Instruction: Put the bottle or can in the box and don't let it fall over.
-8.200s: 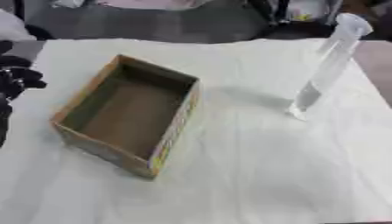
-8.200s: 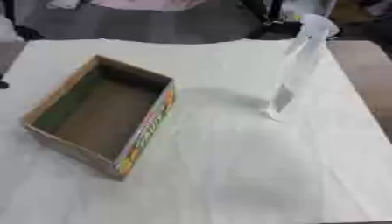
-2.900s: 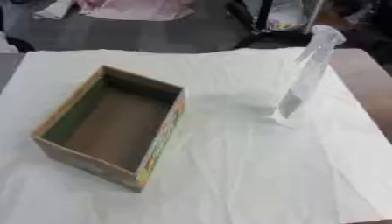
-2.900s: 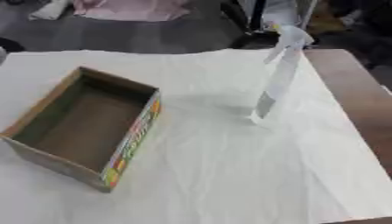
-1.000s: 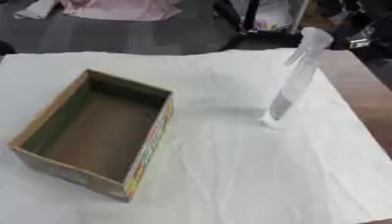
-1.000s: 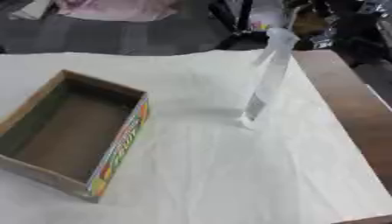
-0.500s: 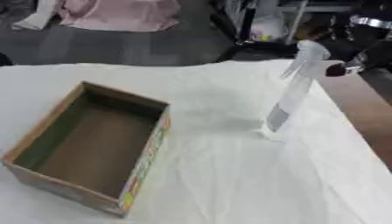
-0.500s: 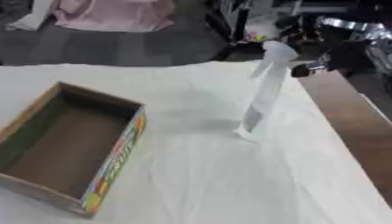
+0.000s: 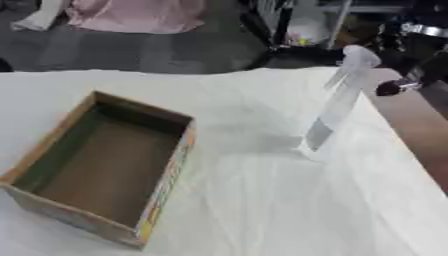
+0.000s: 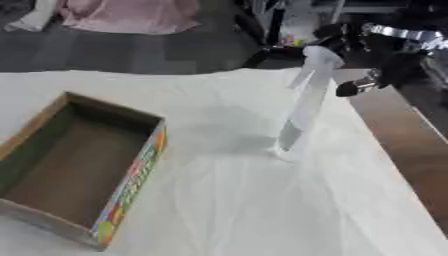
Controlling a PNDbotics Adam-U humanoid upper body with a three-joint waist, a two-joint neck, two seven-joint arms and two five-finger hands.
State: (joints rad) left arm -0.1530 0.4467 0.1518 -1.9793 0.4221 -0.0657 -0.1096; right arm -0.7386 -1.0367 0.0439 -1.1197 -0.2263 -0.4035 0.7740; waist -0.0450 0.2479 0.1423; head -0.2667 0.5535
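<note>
1. Bottle (image 9: 337, 102): tall, clear, with a spray-type top; upright on the white cloth (image 9: 262, 200), toward its right side, well apart from the box.
2. Box (image 9: 101, 165): open cardboard, empty, at the left of the cloth.
3. Right hand (image 10: 385, 70): dark, arrived at the upper right earlier, now near the bottle's top but not touching it; fingers too dark to make out, so cannot tell released or clenched.
4. Left hand: not in view.
5. Judgement: the reach has begun; grasp not yet made, bottle untouched.
</note>
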